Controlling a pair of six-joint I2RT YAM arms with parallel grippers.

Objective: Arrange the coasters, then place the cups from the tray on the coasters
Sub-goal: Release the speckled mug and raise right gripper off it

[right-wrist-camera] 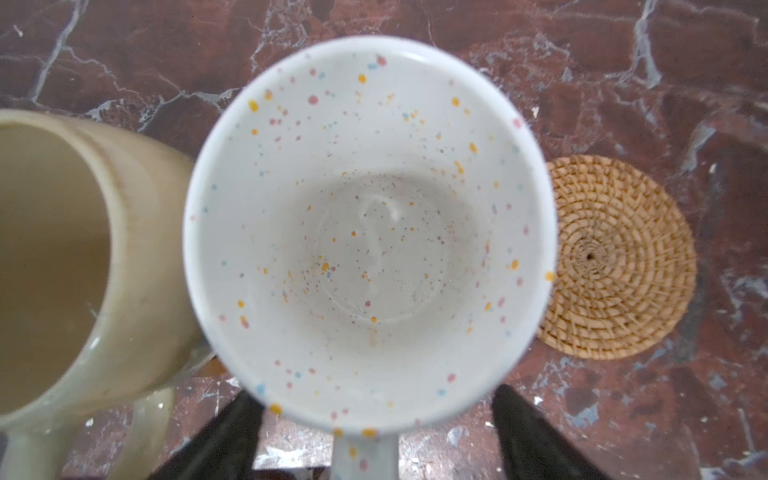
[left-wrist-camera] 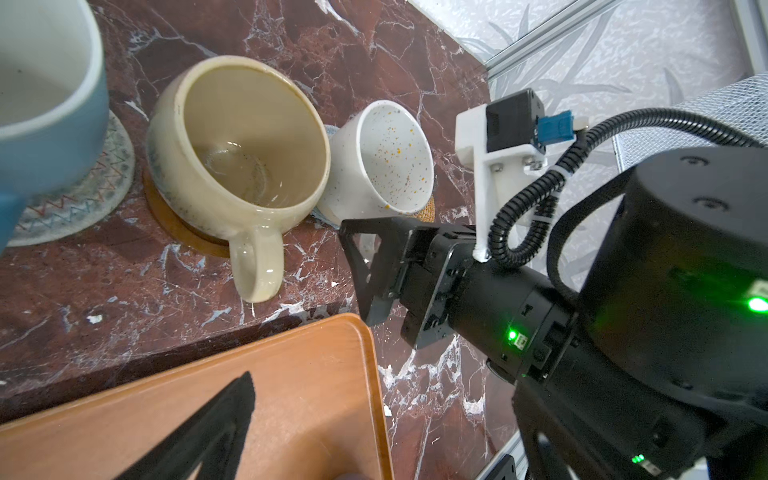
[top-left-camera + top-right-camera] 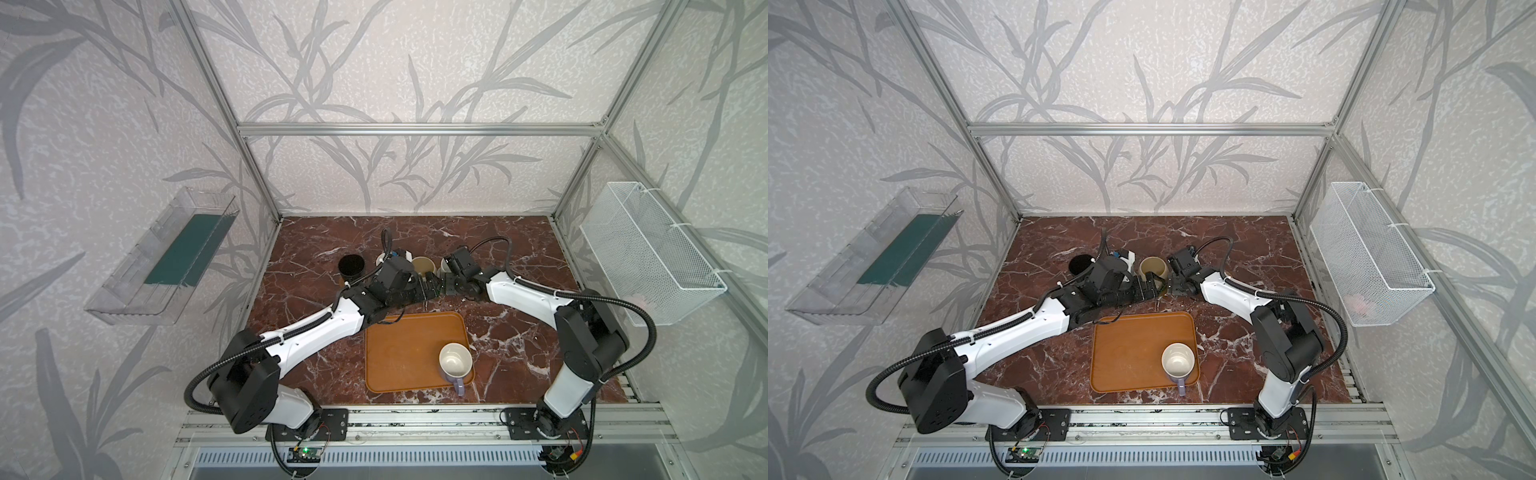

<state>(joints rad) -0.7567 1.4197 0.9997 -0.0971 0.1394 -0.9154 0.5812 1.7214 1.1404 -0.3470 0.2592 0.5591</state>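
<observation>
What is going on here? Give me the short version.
The right tool is open around the handle of the speckled white mug, set on a woven grey-blue coaster beside the bare tan rattan coaster. The left tool is open and empty near the flat orange-brown rectangular tray, where only the lavender mug stands. The black mug, the light blue mug and the squat cream-yellow mug are already off the tray.
</observation>
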